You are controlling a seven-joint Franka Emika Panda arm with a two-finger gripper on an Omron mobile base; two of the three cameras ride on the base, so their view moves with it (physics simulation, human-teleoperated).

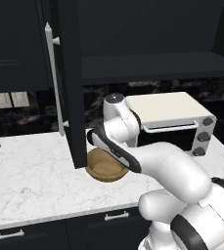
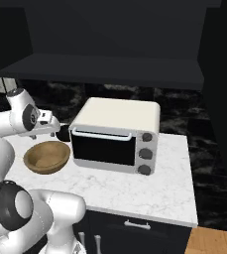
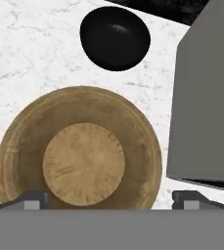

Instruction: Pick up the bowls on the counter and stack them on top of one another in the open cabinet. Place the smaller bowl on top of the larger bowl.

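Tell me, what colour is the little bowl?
Glossy black. The smaller bowl shows best in the hand view.

Arm (image 1: 172, 171): glossy white rounded shells, dark grey/black bands at joints, round grey cap on one joint, hand (image 3: 111, 197) with two small dark grey fingertips (image 3: 33, 199).

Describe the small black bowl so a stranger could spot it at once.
Find the toaster oven on the white marble counter. Beside it sits a wide tan wooden bowl, and just beyond that, toward the dark wall, lies the black bowl. It is glossy, far smaller than the wooden one, and apart from it.
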